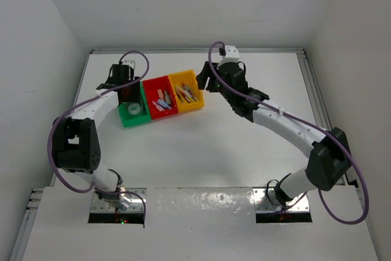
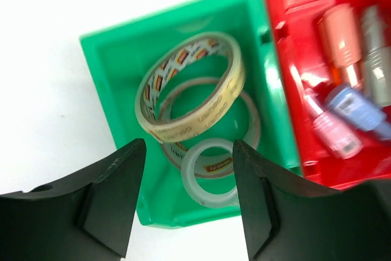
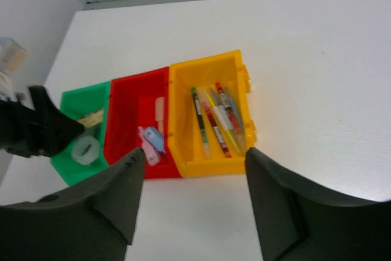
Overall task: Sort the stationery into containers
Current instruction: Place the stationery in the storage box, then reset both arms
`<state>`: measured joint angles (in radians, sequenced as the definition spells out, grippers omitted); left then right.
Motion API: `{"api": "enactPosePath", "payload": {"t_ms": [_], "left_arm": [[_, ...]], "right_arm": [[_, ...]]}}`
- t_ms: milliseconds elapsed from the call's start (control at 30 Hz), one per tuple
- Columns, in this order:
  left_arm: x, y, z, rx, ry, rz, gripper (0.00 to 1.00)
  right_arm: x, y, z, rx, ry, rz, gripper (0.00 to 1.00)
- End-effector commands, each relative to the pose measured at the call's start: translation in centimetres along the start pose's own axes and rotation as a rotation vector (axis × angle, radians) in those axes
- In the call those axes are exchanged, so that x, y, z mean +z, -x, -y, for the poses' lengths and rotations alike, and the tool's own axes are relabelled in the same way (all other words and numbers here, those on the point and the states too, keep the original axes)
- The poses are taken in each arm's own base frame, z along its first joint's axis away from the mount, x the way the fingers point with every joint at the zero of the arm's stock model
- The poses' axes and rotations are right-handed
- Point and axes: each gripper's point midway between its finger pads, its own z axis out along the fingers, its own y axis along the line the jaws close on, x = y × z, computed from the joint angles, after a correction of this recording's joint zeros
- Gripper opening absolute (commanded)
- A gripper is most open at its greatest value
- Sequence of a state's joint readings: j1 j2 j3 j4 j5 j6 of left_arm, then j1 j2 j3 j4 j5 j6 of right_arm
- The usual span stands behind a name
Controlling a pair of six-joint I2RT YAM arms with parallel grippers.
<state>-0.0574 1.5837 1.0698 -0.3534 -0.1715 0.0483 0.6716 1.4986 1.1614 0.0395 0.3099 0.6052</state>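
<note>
The three joined containers stand at the back of the table: green [image 1: 124, 118], red [image 1: 154, 82] and yellow [image 1: 183, 76]. My left gripper [image 2: 189, 178] hangs open over the green bin [image 2: 110, 71], nothing between its fingers. In that bin a tan tape roll [image 2: 183, 128] leans on a second brownish roll [image 2: 253, 120], with a small grey-white roll [image 2: 208, 195] in front. Pink [image 2: 339, 38], grey [image 2: 376, 53] and blue [image 2: 357, 108] sticks lie in the red bin [image 2: 287, 4]. My right gripper [image 3: 194, 169] is open and empty, short of the yellow bin [image 3: 183, 120], which holds several pens [image 3: 217, 120].
In the top view the left gripper [image 1: 128, 93] sits at the green bin's back and the right gripper [image 1: 204, 80] just right of the yellow bin. White walls close in the table on both sides. A rail [image 1: 308, 84] runs along the right edge.
</note>
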Motion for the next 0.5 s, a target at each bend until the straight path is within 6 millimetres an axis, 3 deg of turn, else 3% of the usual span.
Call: {"api": "enactPosePath", "payload": {"t_ms": [0, 67, 100, 167, 200, 233, 300, 367, 400, 467], "left_arm": [[-3.3, 4.8, 0.1, -0.038, -0.040, 0.116, 0.58], [-4.9, 6.9, -0.1, -0.053, -0.054, 0.148, 0.60], [-5.9, 7.9, -0.2, -0.065, -0.075, 0.169, 0.61], [-7.1, 8.8, -1.6, -0.081, -0.065, 0.172, 0.66], [-8.1, 10.1, -3.5, -0.104, -0.029, 0.206, 0.69], [-8.3, 10.1, -5.9, -0.135, 0.019, 0.207, 0.72], [-8.7, 9.2, -9.2, -0.148, 0.114, 0.200, 0.76], [-8.4, 7.4, -13.5, -0.180, 0.208, 0.176, 0.80], [-8.4, 6.5, -14.9, -0.192, 0.244, 0.159, 0.80], [-7.9, 3.3, -17.3, -0.217, 0.283, 0.086, 0.80]], "right_arm": [[-0.9, 1.9, 2.8, 0.007, -0.051, 0.008, 0.67], [-0.8, 1.8, 4.5, 0.006, -0.082, -0.033, 0.74], [-0.9, 0.8, 7.4, 0.008, -0.156, -0.093, 0.81], [-1.2, 0.2, 10.7, 0.026, -0.232, -0.149, 0.86], [-1.8, -0.5, 13.8, 0.048, -0.300, -0.195, 0.87], [-2.2, -0.9, 15.4, 0.055, -0.334, -0.217, 0.88], [-3.6, -2.1, 20.2, 0.096, -0.444, -0.252, 0.91], [-5.4, -2.7, 23.4, 0.147, -0.534, -0.264, 0.93], [-6.8, -3.3, 26.7, 0.200, -0.620, -0.271, 0.93], [-8.6, -4.3, 29.1, 0.290, -0.696, -0.298, 0.92]]}}
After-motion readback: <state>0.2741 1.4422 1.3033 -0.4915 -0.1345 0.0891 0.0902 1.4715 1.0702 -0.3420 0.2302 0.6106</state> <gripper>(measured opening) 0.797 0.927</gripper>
